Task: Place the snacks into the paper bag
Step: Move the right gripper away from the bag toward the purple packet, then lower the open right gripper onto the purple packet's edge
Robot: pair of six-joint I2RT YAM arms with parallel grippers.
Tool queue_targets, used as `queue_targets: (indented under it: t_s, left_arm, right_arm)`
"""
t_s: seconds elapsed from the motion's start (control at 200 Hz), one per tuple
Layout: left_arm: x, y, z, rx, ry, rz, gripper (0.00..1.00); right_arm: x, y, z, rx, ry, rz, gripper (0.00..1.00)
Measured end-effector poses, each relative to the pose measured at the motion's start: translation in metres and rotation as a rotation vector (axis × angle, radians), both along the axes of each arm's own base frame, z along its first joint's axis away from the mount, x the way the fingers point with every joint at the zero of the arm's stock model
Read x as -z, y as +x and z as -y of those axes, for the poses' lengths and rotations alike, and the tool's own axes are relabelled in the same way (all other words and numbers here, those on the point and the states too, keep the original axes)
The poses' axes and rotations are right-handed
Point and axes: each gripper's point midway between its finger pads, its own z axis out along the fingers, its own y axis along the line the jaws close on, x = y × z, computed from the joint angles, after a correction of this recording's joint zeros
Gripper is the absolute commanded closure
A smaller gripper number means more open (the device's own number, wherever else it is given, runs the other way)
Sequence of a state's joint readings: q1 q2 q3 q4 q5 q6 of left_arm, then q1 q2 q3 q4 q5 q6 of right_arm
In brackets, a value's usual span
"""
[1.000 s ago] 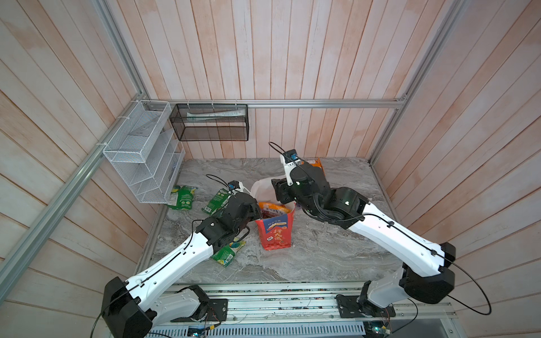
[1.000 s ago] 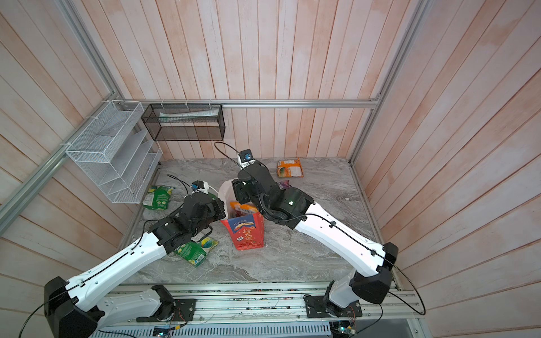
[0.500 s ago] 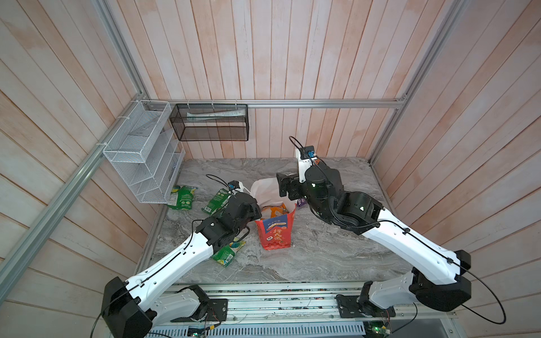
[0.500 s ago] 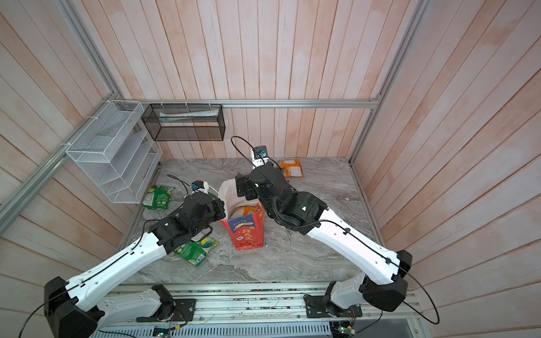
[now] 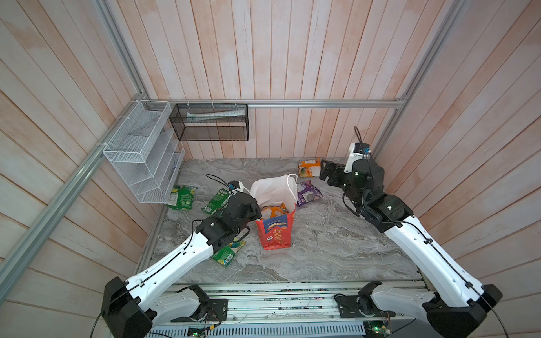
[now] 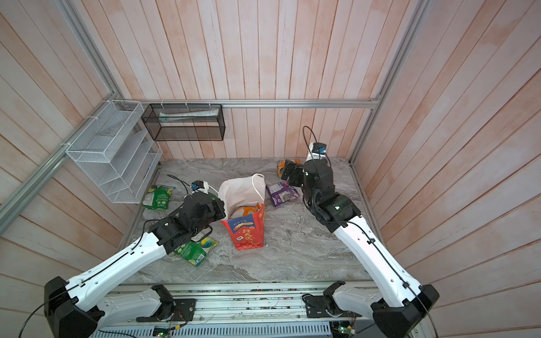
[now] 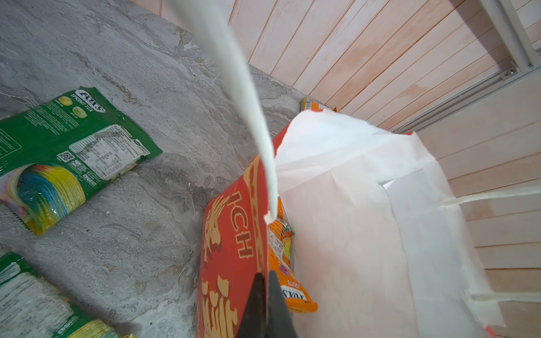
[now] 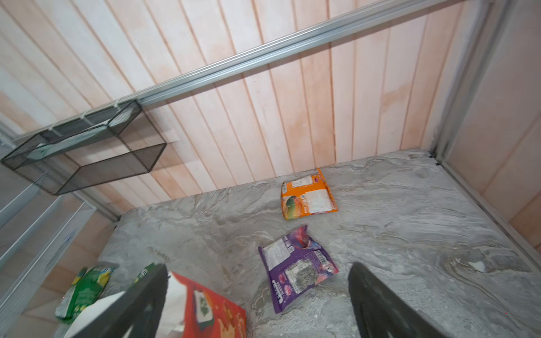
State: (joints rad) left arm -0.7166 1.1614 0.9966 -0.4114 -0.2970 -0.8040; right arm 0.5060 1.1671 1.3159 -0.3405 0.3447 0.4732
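Since a second ago, the right arm has swung away from the mouth of the paper bag to the back right of the grey marble counter, and the right claw has spread wide. The right wrist view shows its two dark fingers far apart with nothing between them, so it is released and empty. An orange FOX'S packet now stands on end inside the bag, likely just dropped there.

The left claw has not shifted. It is clenched on the bag's red side wall at the rim, one finger outside and one inside. This pinch seems meant to keep the tall, light bag upright and its white-lined mouth open while the other arm feeds it.

Five snacks lie flat on the counter, outside the bag. An orange packet lies by the back wall, just beside the right claw. A purple packet lies near the bag's far right side. Three green packets lie on the left, one partly under the left arm. The right claw's wide stance beside the purple packet suggests that one is the next pick.
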Motion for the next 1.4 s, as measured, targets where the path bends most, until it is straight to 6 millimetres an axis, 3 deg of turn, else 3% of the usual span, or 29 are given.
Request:
queue_targets:
  t_s: [0.145, 0.28, 0.64, 0.87, 1.0, 1.401]
  left_arm:
    - [0.0, 0.0, 0.0, 0.0, 0.0, 0.0, 1.0]
    - [0.0, 0.0, 0.0, 0.0, 0.0, 0.0, 1.0]
    - [0.0, 0.0, 0.0, 0.007, 0.006, 0.002, 1.0]
    - [0.0, 0.0, 0.001, 0.011, 0.01, 0.003, 1.0]
    - [0.0, 0.0, 0.001, 0.01, 0.01, 0.003, 1.0]
    - [0.0, 0.001, 0.001, 0.011, 0.009, 0.004, 1.0]
  right_arm:
    - [0.036, 0.024, 0.039, 0.043, 0.109, -0.068, 0.03]
    - [0.084, 0.05, 0.054, 0.045, 0.183, -0.177, 0.03]
    - [0.231, 0.1, 0.032, -0.028, 0.228, -0.493, 0.06]
    - [0.302, 0.113, 0.028, -0.073, 0.307, -0.628, 0.06]
    - [0.323, 0.115, 0.029, -0.085, 0.334, -0.664, 0.07]
    - [0.337, 0.134, 0.027, -0.142, 0.408, -0.637, 0.09]
